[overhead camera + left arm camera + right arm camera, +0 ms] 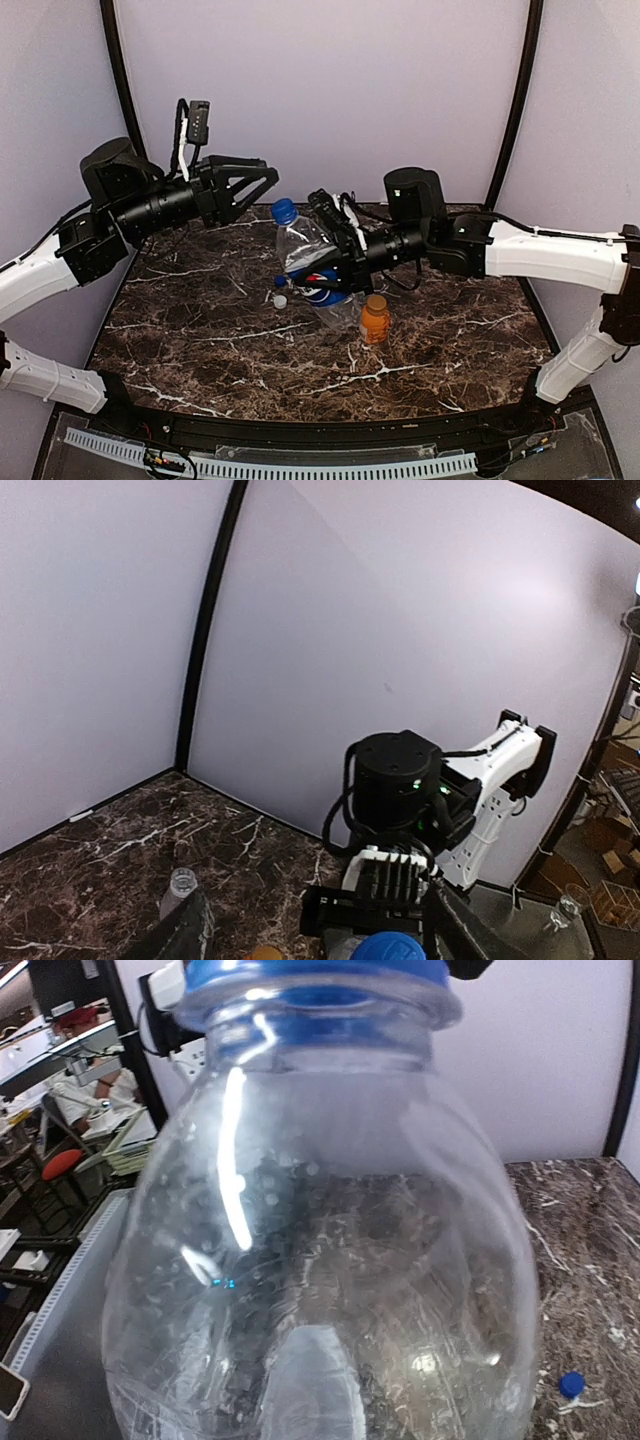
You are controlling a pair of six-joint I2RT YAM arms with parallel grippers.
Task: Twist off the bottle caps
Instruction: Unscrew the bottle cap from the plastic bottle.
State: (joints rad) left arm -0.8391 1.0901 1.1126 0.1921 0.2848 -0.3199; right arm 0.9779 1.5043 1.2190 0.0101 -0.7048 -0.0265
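Closest to the lens, the Pepsi bottle point(320, 1260) filled the right wrist view, with its blue cap point(315, 972) at 12 o'clock and screwed on. Its clear wall was misted with droplets and no standing liquid showed, so it looked empty. From overhead, the right tool point(338, 252) was clamped around the bottle's middle and held it tilted. The long axis ran from the cap at 11 o'clock to the base at 5 o'clock.

The left tool point(260, 190) stood wide open just beside the cap, which lay at about 4 o'clock from it. In the left wrist view the cap sat low between the spread fingers point(190, 932), nearer the right one, and I could not tell whether it touched either. The left arm was therefore the one placed to twist. I judged it had to settle over the cap along the bottle's axis before closing.

An orange bottle point(375, 322) stood upright and capped on the surface point(180, 340), at 5 o'clock of the held bottle. A loose blue cap point(570, 1385) lay on the surface nearby.
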